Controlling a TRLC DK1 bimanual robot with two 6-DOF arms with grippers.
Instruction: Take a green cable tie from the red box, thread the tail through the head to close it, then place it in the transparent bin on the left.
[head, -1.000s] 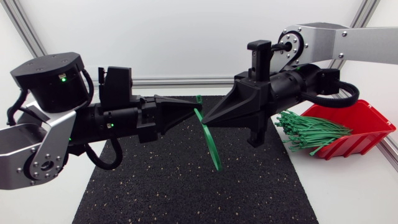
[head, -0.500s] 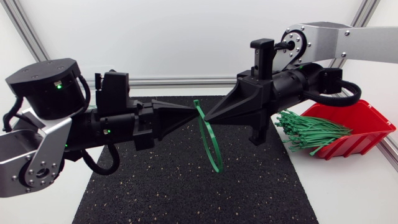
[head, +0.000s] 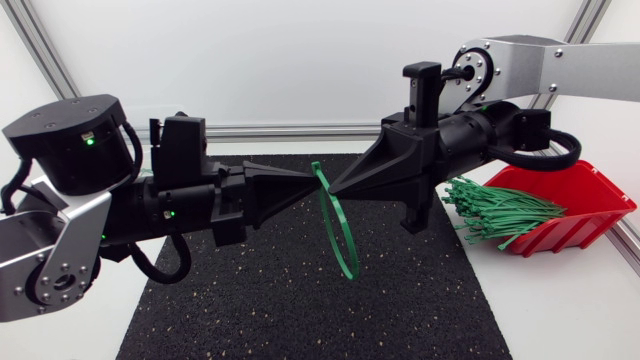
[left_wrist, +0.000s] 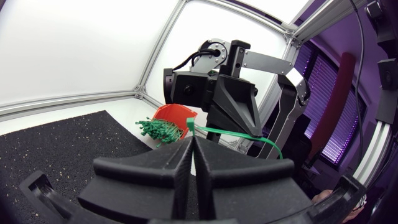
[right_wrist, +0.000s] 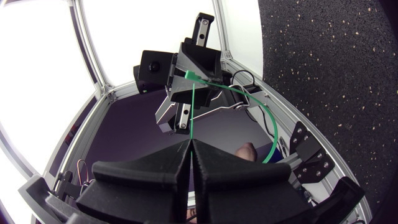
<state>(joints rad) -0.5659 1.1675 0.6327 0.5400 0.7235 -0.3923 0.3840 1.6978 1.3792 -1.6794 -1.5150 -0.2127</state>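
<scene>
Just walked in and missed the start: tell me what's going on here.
Both arms hold one green cable tie above the black mat: the left hand and right hand meet tip to tip, each shut on it, its loop hanging below. More ties lie in the red box.

Item: one black mat (head: 300, 300), flecked with pale specks, lay flat across the middle of the desk (head: 560, 310). The desk's white surface showed on both sides of the mat. One silver frame rail (head: 300, 130) ran along the far edge.
</scene>
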